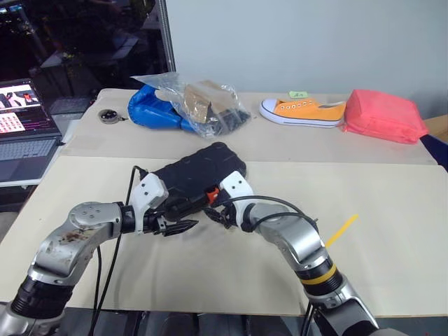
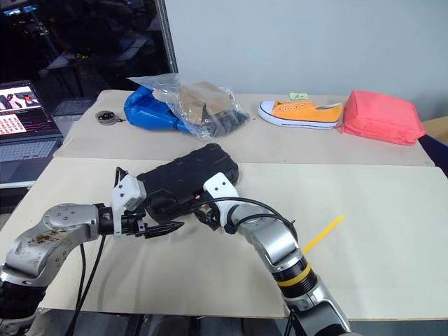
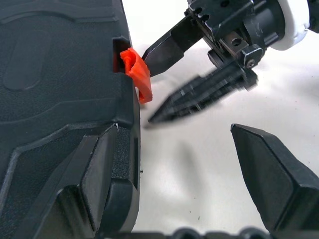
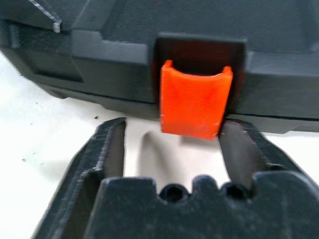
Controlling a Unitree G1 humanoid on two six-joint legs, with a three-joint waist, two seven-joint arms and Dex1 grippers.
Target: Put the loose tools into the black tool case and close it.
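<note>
The left gripper (image 1: 183,226) hovered low over the cream table (image 1: 392,231), close to the near edge of the black tool case (image 1: 199,170). Its two black fingers stood well apart; in the left wrist view one finger (image 3: 97,174) lay against the ribbed shell of the case and the other (image 3: 271,174) was out over bare table. It held nothing.

Just beside it, the right gripper (image 1: 215,207) pointed at the small orange latch (image 4: 195,102) on the front edge of the case. Its fingers were spread, with a gap between them and nothing clamped. One fingertip (image 4: 234,144) touched, or nearly touched, the lower corner of the latch, while the other (image 4: 112,144) was off to the side over the table.

The case lay shut in the middle of the table, ribbed side up, set at a slant, with the latch facing the robot. The latch tab stuck out from its notch rather than lying flush.

To the right, well apart from the case, a thin yellow strip (image 1: 341,230) lay on the table.

Farther back lay a small round object (image 1: 108,115), a blue boxing glove, a clear plastic bag of odds and ends (image 1: 206,103), an orange sneaker (image 1: 304,112) and a pink pouch (image 1: 385,116). An open laptop (image 1: 26,133) sat off the left side of the table.
</note>
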